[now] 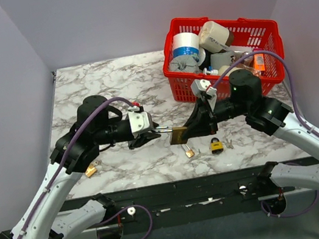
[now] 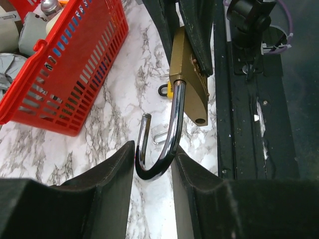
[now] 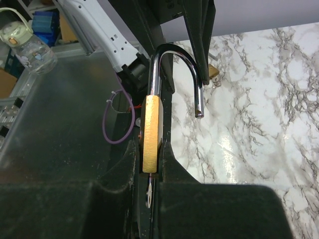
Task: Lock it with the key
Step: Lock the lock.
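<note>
Left claw (image 2: 153,154) first: its two dark fingers (image 2: 99,184) sit narrow, pressed to either side of the chrome shackle (image 2: 174,124), right at the bend of the U. The shackle stands open, with one leg seated in the lock and the free end hanging clear of it. Just past that bend is the brass padlock (image 2: 192,84), edge-on and tilted. It is up off the table (image 1: 110,85), bridging the gap between the two claws.

Over to the right claw (image 3: 149,147): it's clamped narrow on the padlock's flat faces, with the shackle poking out beyond its fingertips. A sliver of silver shows under the body, down between the fingers, and I can't tell what it is.

Now the arms. Both rise from the near edge and bow outward. The left forearm swings in level, pointing right, and the right forearm comes in pointing left. The wrists face each other nose to nose over the front middle of the table.

On the marble just near of the claws lies a small yellow-and-dark padlock (image 1: 216,145). Another brass padlock (image 1: 90,170) rests off by the left arm. Farther back on the right stands the red basket (image 1: 177,88), stuffed with tape rolls (image 1: 185,45).
</note>
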